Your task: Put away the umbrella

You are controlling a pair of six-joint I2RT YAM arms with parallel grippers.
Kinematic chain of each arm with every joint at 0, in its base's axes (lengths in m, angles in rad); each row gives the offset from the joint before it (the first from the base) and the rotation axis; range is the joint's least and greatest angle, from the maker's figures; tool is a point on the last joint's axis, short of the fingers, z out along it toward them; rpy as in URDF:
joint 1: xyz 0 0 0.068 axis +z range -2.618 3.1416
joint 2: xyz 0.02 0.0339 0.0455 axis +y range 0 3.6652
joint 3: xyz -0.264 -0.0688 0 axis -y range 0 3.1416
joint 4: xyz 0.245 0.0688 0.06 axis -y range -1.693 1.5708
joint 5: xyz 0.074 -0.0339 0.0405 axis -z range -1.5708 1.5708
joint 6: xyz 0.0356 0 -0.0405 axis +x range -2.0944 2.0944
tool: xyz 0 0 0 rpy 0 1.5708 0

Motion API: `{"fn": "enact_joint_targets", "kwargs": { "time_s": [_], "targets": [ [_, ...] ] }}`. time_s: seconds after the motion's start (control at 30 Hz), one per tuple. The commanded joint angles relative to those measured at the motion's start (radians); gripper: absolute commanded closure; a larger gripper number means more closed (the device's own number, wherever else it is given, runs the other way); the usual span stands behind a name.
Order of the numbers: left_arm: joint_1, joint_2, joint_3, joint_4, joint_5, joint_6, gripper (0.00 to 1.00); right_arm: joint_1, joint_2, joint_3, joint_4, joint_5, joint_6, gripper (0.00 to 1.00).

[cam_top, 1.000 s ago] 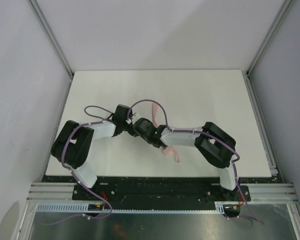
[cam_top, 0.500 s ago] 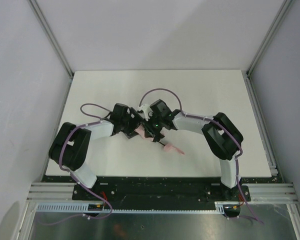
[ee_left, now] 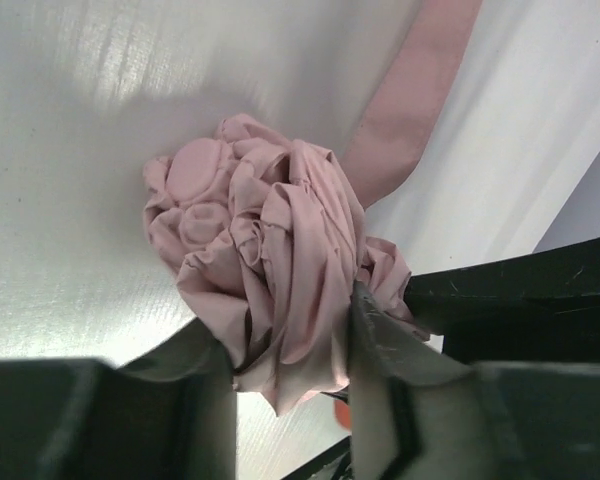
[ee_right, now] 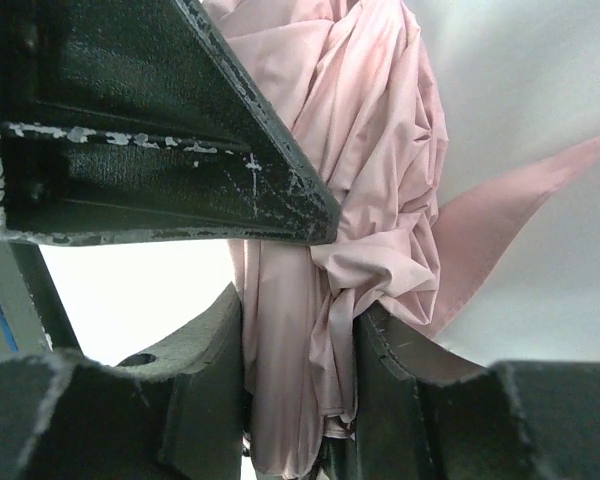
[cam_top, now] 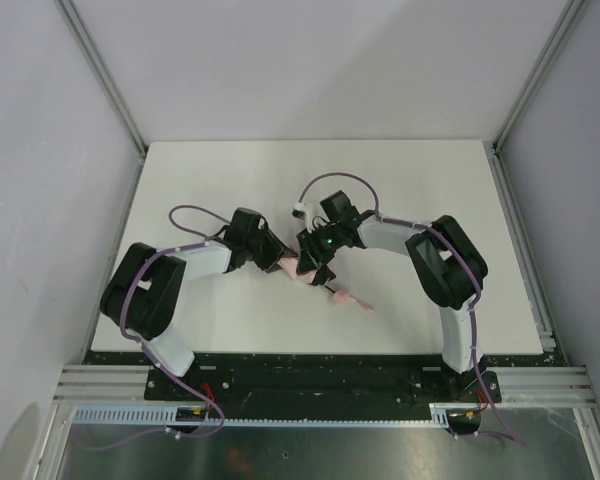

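Observation:
The pale pink umbrella [cam_top: 298, 268] lies folded in the middle of the white table, its small pink handle [cam_top: 352, 301] pointing toward the near right. My left gripper [cam_top: 280, 264] is shut on the bunched pink fabric [ee_left: 270, 260] at the canopy end. My right gripper [cam_top: 310, 265] is shut on the same fabric bundle [ee_right: 330, 230] from the other side. The pink closure strap [ee_left: 410, 110] trails away over the table and also shows in the right wrist view [ee_right: 510, 215]. The dark shaft is mostly hidden.
The white table [cam_top: 420, 190] is bordered by grey walls on the left, back and right. A black rail [cam_top: 320, 385] with the arm bases runs along the near edge. The other gripper's dark body [ee_right: 150, 120] fills the upper left of the right wrist view.
My right gripper turned almost on the spot over the umbrella and closed on the fabric. The handle shifted slightly right. My left gripper stayed on the fabric.

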Motion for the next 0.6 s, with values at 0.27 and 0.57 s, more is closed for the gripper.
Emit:
{"fn": "enact_joint_targets", "kwargs": {
  "time_s": [0.27,0.57],
  "targets": [
    [-0.019,0.080,-0.034,-0.184,-0.043,0.080,0.99,0.064,-0.086,-0.021,-0.092,0.427,0.046,0.48],
    [-0.019,0.085,-0.038,-0.185,-0.011,0.060,1.00,0.255,-0.177,-0.022,-0.085,0.908,-0.026,0.19]
  ]
}}
